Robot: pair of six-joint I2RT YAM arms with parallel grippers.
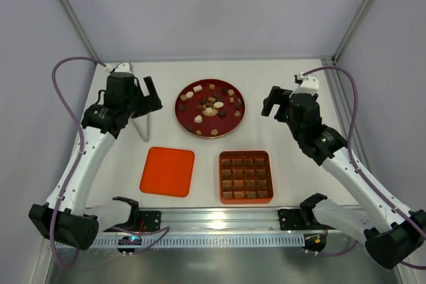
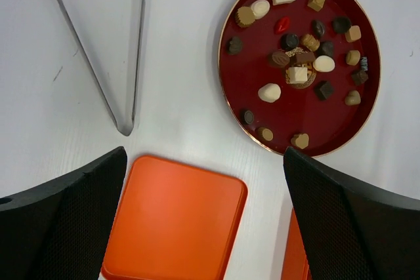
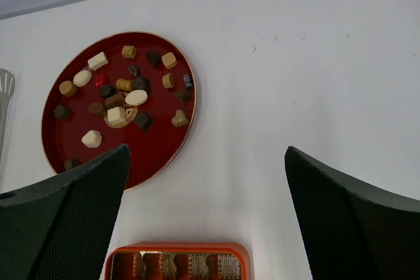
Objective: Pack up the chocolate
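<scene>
The chocolate (image 1: 218,104), several cream, caramel and dark pieces, lies on a dark red round plate (image 1: 229,123) at the table's middle back. It also shows in the left wrist view (image 2: 269,92) and the right wrist view (image 3: 136,97). An orange-red gridded tray (image 1: 245,154) sits in front of the plate. Its flat lid (image 1: 168,171) lies to its left. My left gripper (image 1: 145,92) is open and empty, high up left of the plate. My right gripper (image 1: 274,106) is open and empty, high up right of the plate.
A pair of metal tongs lies on the table under the left gripper, left of the plate; it also shows in the left wrist view (image 2: 125,116). An aluminium rail (image 1: 219,217) runs along the near edge. Frame posts rise at the back corners.
</scene>
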